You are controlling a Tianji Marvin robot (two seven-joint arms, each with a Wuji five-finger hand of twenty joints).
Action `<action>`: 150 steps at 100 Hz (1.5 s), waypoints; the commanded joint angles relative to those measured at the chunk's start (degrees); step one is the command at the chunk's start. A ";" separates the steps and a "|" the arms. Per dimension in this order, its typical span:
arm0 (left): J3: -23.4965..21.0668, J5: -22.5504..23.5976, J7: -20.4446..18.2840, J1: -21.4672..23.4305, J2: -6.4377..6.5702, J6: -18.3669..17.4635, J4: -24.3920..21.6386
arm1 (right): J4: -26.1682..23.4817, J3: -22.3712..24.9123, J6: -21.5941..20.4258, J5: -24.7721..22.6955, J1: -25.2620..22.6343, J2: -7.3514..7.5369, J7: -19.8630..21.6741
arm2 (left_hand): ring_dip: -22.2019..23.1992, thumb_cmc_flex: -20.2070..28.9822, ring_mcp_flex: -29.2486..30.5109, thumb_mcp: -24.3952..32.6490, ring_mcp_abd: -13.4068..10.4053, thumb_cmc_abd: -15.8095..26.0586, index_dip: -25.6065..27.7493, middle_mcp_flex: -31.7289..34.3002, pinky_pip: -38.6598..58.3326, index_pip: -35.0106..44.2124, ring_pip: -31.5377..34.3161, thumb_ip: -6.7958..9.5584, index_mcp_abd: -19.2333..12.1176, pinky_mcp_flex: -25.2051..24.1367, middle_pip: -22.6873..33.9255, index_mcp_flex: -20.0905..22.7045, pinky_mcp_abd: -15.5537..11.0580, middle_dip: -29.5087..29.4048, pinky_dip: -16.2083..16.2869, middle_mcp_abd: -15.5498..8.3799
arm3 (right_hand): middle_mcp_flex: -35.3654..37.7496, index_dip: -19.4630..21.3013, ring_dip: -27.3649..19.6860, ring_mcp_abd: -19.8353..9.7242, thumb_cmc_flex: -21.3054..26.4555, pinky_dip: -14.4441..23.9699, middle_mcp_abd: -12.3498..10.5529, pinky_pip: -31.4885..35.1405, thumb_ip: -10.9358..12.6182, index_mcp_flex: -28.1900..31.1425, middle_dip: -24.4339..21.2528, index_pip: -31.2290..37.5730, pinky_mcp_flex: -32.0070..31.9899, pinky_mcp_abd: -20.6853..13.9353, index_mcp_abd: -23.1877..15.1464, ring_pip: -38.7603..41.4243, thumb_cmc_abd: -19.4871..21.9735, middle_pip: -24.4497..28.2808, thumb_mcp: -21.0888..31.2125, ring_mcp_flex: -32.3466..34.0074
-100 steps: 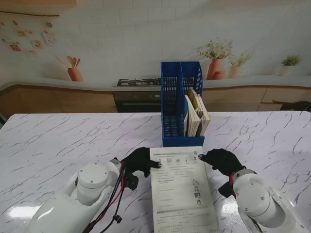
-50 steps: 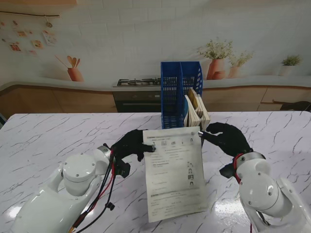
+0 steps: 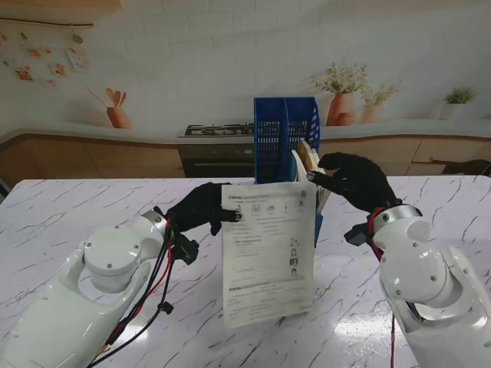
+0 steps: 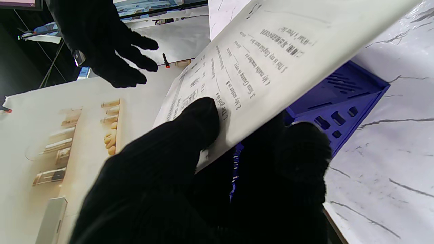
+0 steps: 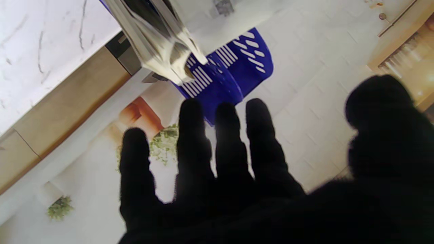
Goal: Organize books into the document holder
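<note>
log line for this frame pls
left hand: pinching booklet | right hand: open, off booklet | booklet: lifted, before holder | books: in holder

The booklet (image 3: pixel 268 253) hides the lower front of the holder (image 3: pixel 280 123) and most of the books (image 3: pixel 311 165) standing in it. In the right wrist view those books (image 5: pixel 159 37) are blurred and cut by the edge. The right hand (image 3: pixel 349 180) touches the booklet's corner; whether it grips cannot be told.

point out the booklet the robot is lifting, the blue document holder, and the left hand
booklet (image 3: pixel 268 253), stand view, middle of its printed page.
blue document holder (image 3: pixel 270 138), stand view, slotted left wall.
left hand (image 3: pixel 201 208), stand view, back of the glove.
</note>
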 commanded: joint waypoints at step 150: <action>-1.96 2.40 -4.41 -4.23 1.28 -0.50 -7.80 | 6.95 -1.95 -17.14 7.56 14.24 6.01 29.09 | 3.60 6.92 3.27 7.15 -1.55 5.03 9.48 1.74 5.48 4.56 4.91 0.02 -11.47 -1.60 0.49 3.88 -4.47 2.67 2.31 -3.09 | 17.93 -0.87 10.74 -7.15 19.50 13.46 -7.38 12.34 -5.24 5.48 15.38 30.61 14.57 -3.27 -17.87 15.88 -0.62 11.70 6.45 15.01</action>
